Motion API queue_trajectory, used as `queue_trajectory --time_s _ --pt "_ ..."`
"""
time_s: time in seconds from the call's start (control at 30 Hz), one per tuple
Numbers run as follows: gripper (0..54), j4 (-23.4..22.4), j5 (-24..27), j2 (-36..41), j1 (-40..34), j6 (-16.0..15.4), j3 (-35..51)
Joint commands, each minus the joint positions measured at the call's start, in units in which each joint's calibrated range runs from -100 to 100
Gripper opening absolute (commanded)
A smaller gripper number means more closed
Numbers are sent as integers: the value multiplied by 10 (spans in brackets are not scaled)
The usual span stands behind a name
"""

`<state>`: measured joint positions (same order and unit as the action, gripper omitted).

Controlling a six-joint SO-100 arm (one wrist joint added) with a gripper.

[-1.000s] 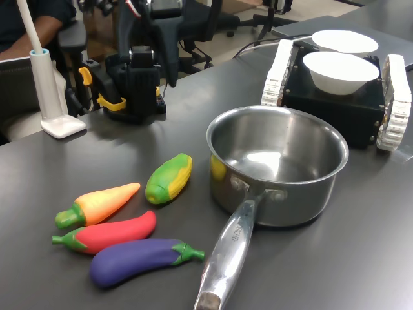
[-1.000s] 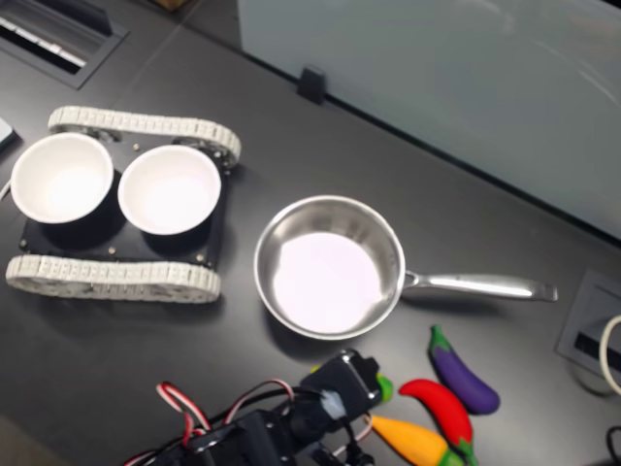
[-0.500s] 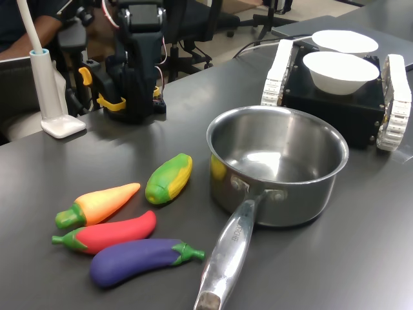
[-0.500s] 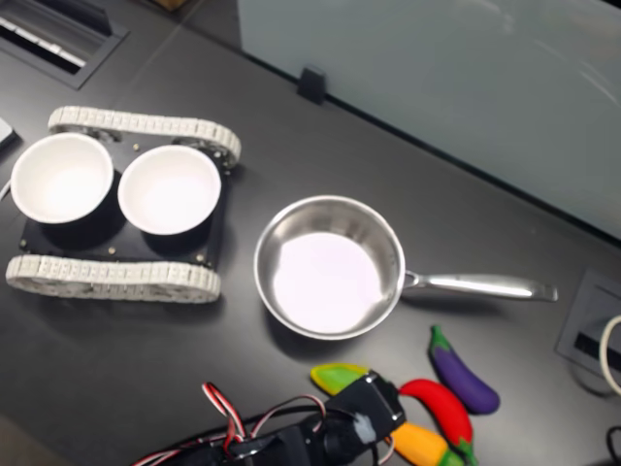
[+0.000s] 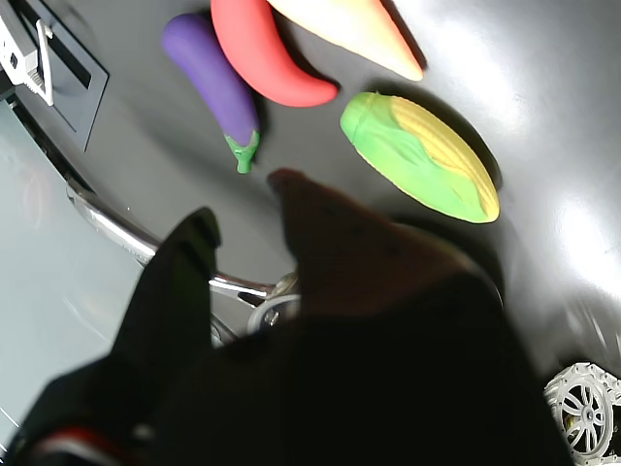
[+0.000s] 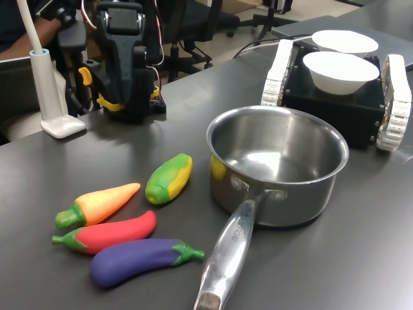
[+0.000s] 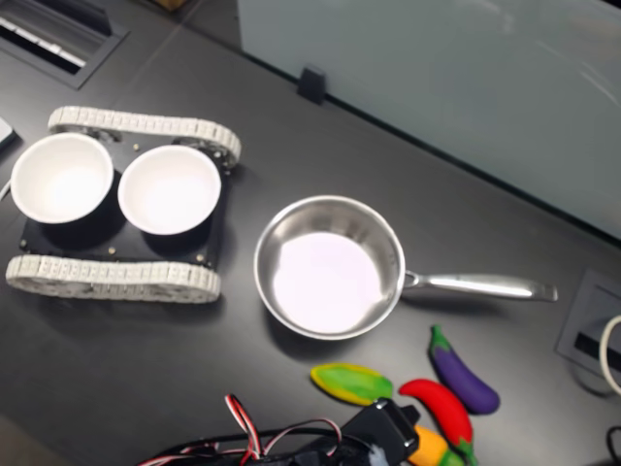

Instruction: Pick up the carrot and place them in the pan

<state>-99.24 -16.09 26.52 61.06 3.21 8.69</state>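
Note:
The carrot (image 6: 100, 203), orange fading to yellow with a green stem, lies on the dark table at the first exterior view's left. In the wrist view its pale tip (image 5: 354, 24) shows; in the second exterior view the arm half covers the carrot (image 7: 434, 447). The steel pan (image 6: 319, 187) stands empty mid-table, its handle (image 6: 226, 255) toward the camera, and is also seen from above (image 7: 267, 238). My gripper (image 5: 238, 209) hangs above the toys, open, nothing between its dark fingers. The arm (image 6: 126, 64) stands at the back left.
Beside the carrot lie a green-and-yellow corn toy (image 6: 169, 177), a red chilli toy (image 6: 110, 234) and a purple aubergine toy (image 6: 139, 258). Two white bowls (image 6: 340, 71) sit on a tracked black vehicle behind the pan. A white stand (image 6: 51, 97) is at the back left.
The arm has swung: in the second exterior view its head moved right, off the corn toy and over the carrot. The toys and pan have not moved.

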Motion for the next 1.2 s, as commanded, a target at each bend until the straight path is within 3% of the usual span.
queue_trajectory --time_s 0.0,0.33,0.87,1.17 --pt "139 -4 -21 -6 20 -6 15" --pt "230 -4 -72 -48 49 -6 -3" --pt "314 14 -135 -115 96 -3 4" --pt "317 20 -143 -195 113 -3 30"
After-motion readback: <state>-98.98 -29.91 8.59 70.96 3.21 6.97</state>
